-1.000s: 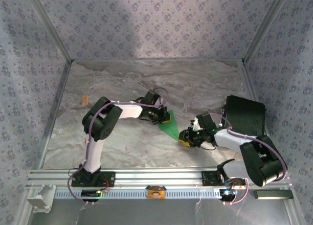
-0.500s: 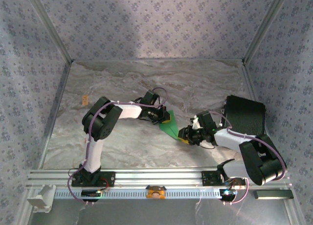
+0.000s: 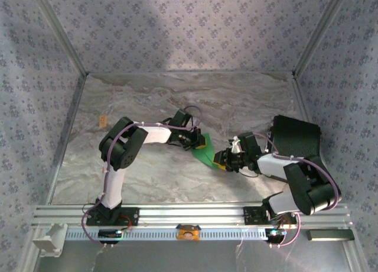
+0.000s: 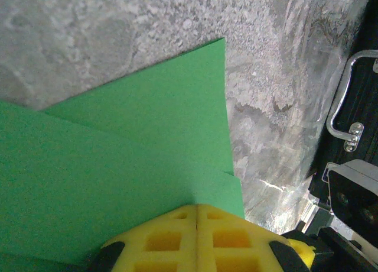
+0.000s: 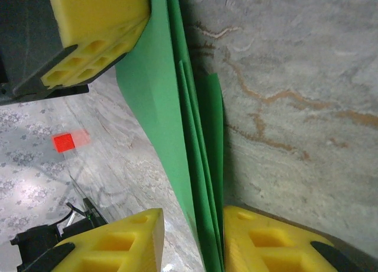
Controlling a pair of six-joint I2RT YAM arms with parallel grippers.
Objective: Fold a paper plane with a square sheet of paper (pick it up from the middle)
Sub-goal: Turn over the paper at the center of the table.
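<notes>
The green square sheet of paper [image 3: 205,156], folded into several layers, lies mid-table between the two grippers. My left gripper [image 3: 199,143] is shut, its yellow tips [image 4: 196,208] pressed together against the paper's flat face [image 4: 118,154]. In the right wrist view the folded layers [image 5: 159,106] run edge-on between the fingers of my right gripper [image 5: 192,217]. The right-hand finger touches the layers and the left-hand finger stands apart from them. The left gripper's yellow finger [image 5: 94,29] sits against the paper's far end. My right gripper [image 3: 224,160] meets the paper's near right edge.
A black case [image 3: 295,139] with a metal handle [image 4: 345,100] sits on the table behind the right arm. A small red block [image 5: 64,142] lies on the marbled table beyond the paper. Patterned walls enclose the table on three sides.
My right gripper has crept a little up and to the left, closer onto the paper's edge. The left gripper and the paper have stayed put.
</notes>
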